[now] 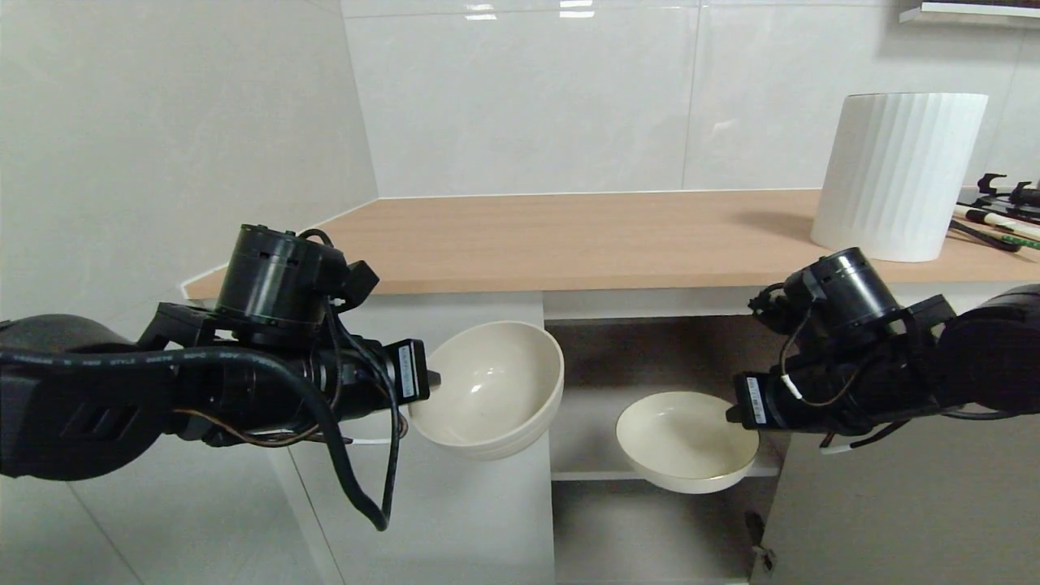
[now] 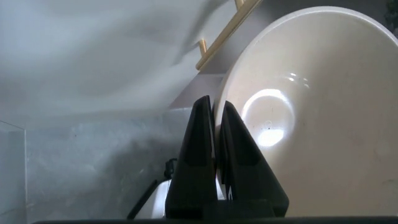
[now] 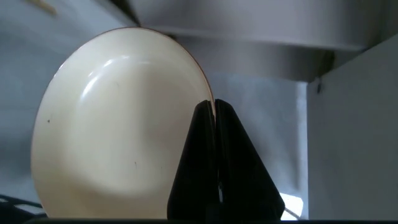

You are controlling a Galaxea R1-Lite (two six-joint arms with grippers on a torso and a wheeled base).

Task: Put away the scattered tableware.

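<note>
Left gripper, clamped on rim of deep bowl; right gripper, likewise pinching shallow bowl by shelf: likely risk, either rim-held bowl pivots, slips or knocks the shelf

Left tool pinches the deep bowl, right tool the shallow bowl.

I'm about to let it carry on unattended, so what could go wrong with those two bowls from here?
1. The left gripper and right gripper each pinch only a rim, so the tilted deep bowl or the shallow bowl could swivel or slip.
2. The deep bowl hangs in front of the cabinet panel beside the opening and may knock its edge going in.
3. If both go onto the same shelf, the bowls could clash.
</note>
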